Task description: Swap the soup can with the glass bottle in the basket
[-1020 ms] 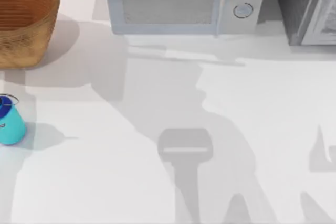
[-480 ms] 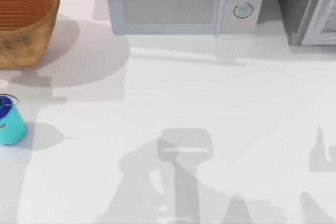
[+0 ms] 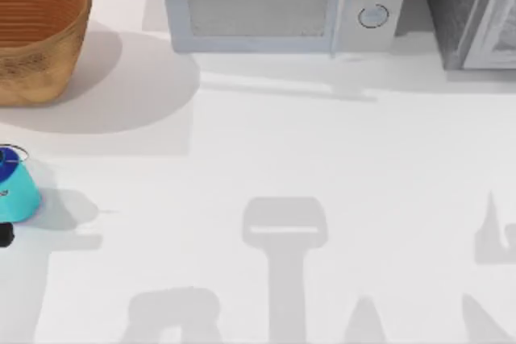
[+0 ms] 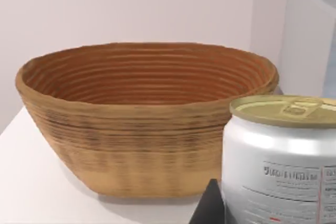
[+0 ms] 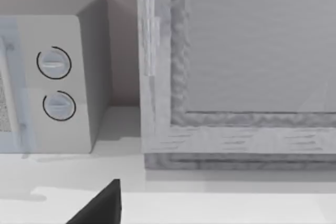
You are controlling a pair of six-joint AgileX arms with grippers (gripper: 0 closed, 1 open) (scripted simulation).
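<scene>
Two things crowd the left wrist view: the soup can (image 4: 278, 156) sits hard against the left claw (image 4: 210, 211), touching its dark tip, and the basket (image 4: 131, 145) stands just beyond, straight ahead of the claw. I cannot tell whether the claw is clamped on the can or merely beside it. The part of the basket's ribbed inside that shows holds nothing. In the top view the glass bottle (image 3: 14, 191) stands upright on the tabletop (image 3: 322, 159), out of the basket and close beside the claw. As I judge it, the bottle is already out and the step in hand is getting the can into the basket. To do it well, the can should rise enough for its base to pass over the near rim, stay upright on the way, and go down toward the middle of the basket rather than against the sloping wall, where it could tip. The bottle is near enough to be knocked, so the path should bend away from it. The right claw (image 5: 100, 208) is parked, facing the grey cabinet; whether it is wide or narrow I cannot tell.
</scene>
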